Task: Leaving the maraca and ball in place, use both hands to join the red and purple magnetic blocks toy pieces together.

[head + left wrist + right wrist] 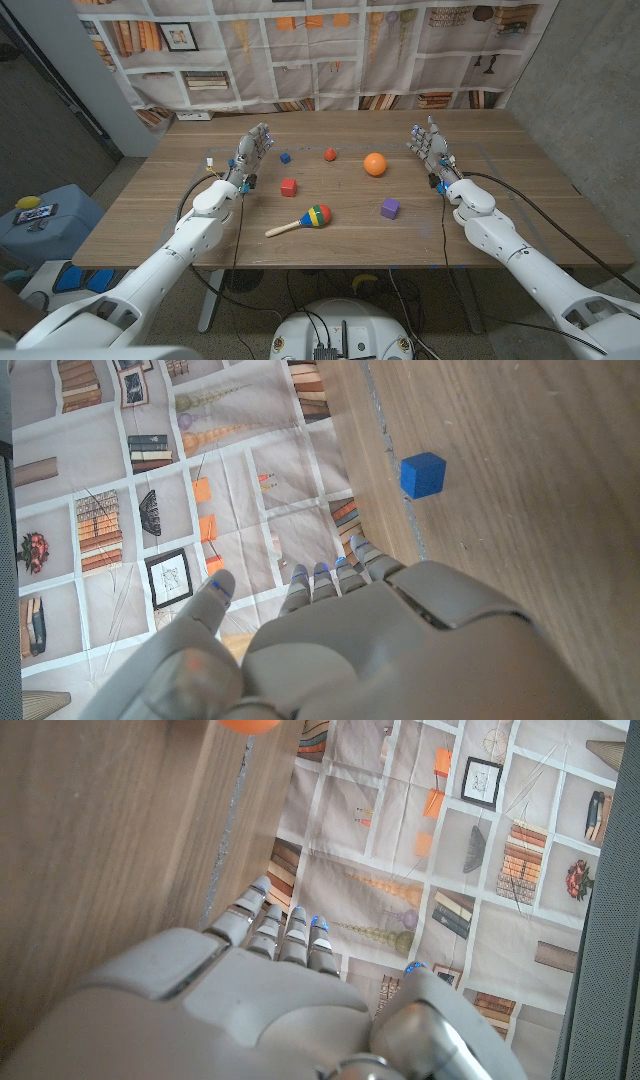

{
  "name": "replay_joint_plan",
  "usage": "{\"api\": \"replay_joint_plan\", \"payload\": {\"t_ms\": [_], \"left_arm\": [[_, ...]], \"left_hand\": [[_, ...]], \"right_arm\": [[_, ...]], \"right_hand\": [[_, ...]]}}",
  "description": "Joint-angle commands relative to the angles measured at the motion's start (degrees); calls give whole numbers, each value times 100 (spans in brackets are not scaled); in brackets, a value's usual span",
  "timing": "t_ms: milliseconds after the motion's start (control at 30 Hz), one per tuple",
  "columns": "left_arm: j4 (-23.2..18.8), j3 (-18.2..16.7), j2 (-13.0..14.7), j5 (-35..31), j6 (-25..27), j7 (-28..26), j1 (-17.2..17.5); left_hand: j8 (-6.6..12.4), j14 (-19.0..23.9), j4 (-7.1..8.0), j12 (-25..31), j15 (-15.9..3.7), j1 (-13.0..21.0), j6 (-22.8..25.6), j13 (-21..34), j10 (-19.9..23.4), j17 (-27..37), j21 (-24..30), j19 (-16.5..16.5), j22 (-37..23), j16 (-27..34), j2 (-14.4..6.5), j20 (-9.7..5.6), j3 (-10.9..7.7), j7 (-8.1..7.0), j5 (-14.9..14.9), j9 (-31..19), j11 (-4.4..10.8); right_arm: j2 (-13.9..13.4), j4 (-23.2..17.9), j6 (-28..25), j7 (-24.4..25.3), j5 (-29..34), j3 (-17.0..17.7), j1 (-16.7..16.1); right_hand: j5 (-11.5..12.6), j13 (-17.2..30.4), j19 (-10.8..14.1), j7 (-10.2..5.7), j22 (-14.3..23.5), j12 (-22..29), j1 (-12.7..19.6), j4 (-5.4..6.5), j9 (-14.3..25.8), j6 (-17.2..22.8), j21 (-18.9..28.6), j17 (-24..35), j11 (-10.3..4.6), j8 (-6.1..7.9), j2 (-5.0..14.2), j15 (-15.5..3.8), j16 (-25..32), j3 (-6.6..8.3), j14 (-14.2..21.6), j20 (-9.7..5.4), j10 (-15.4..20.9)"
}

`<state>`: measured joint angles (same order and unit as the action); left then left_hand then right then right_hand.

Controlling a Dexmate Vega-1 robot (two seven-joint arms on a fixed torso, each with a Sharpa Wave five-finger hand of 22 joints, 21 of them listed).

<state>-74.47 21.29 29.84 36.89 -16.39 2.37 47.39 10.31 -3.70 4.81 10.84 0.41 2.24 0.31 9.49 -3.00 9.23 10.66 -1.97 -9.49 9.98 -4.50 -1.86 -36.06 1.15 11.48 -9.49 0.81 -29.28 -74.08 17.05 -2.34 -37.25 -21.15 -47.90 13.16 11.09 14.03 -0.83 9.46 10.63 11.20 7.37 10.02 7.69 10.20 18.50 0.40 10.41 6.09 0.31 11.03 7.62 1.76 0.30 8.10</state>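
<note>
Both hands, left point(252, 150) & right point(428, 142), spread, prob. empty; red block point(289, 187) & purple block point(390, 208) between.

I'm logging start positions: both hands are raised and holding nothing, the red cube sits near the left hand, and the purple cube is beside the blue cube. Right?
One slip. In the head view the purple cube lies apart from the blue cube, on the right-hand side, below the orange ball. The rest holds: left hand and right hand empty, red cube nearer the left.
</note>
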Motion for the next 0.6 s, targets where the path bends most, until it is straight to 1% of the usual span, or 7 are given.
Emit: {"api": "replay_joint_plan", "payload": {"t_ms": [33, 200, 300, 467, 500, 533, 600], "left_arm": [[-31, 14, 138, -30, 129, 126, -101], [-226, 21, 290, -49, 313, 156, -110], [-414, -3, 423, -28, 452, 170, -66], [-758, -45, 722, -69, 700, 160, 18], [-831, -62, 770, -83, 730, 127, 48], [-896, -82, 819, -84, 750, 122, 76], [-1073, -124, 932, -120, 806, 48, 155]], "left_hand": [[41, -5, -95, 30, -17, 66, 98, 27, 57, 22, 36, -93, -8, 23, -297, -108, -49, 21, 10, -24, 43], [59, 4, -178, 31, -31, 109, 177, 27, 93, 20, 31, -103, -7, 17, -278, -112, -62, 4, -4, -25, 58], [90, 25, -308, 37, -48, 175, 331, 27, 155, 20, 21, -107, -6, 13, -260, -110, -84, -47, -27, -27, 54], [115, 39, -511, 29, -84, 294, 506, 29, 199, 20, 16, -137, -2, 7, -249, -99, -138, -146, -58, -30, 104], [118, 42, -545, 31, -85, 314, 530, 29, 212, 20, 14, -140, -2, 7, -246, -96, -147, -150, -64, -30, 123], [128, 46, -617, 30, -90, 356, 593, 30, 227, 22, 13, -151, -1, 7, -238, -84, -166, -143, -76, -31, 135], [128, 60, -687, 32, -104, 396, 628, 31, 246, 22, 12, -160, -1, 10, -227, -86, -183, -147, -87, -32, 153]], "right_arm": [[37, 81, 113, 27, 88, -28, 23], [-13, -89, 66, 177, 92, 20, -88], [-32, -135, 49, 220, 90, 40, -115], [-54, -178, 38, 264, 117, 45, -135], [-51, -180, 46, 267, 116, 47, -141], [-45, -173, 58, 260, 110, 48, -143], [-33, -151, 84, 236, 101, 48, -141]], "right_hand": [[30, 14, 48, -7, 9, 29, -17, 14, 14, 40, 24, 5, 3, 23, 44, -16, 26, 14, 41, -8, 39], [36, 9, 40, -10, 9, 27, -18, 6, 13, 38, 24, -9, -4, 23, 48, -17, 27, 20, 41, -6, 30], [39, 8, 39, -10, 9, 28, -19, 3, 13, 35, 25, -15, -5, 23, 50, -18, 28, 23, 43, -10, 31], [44, 4, 31, -16, 8, 35, -18, -5, 13, 38, 24, -28, -6, 25, 58, -23, 29, 31, 45, -12, 45], [45, 4, 32, -12, 8, 33, -18, -6, 13, 39, 25, -30, -3, 25, 59, -26, 29, 32, 44, -14, 41], [46, 3, 32, -16, 8, 34, -18, -7, 13, 38, 25, -33, -5, 25, 61, -24, 30, 34, 45, -14, 44], [49, 2, 29, -14, 8, 35, -18, -11, 13, 39, 26, -39, -6, 26, 64, -38, 30, 38, 45, -13, 45]]}}
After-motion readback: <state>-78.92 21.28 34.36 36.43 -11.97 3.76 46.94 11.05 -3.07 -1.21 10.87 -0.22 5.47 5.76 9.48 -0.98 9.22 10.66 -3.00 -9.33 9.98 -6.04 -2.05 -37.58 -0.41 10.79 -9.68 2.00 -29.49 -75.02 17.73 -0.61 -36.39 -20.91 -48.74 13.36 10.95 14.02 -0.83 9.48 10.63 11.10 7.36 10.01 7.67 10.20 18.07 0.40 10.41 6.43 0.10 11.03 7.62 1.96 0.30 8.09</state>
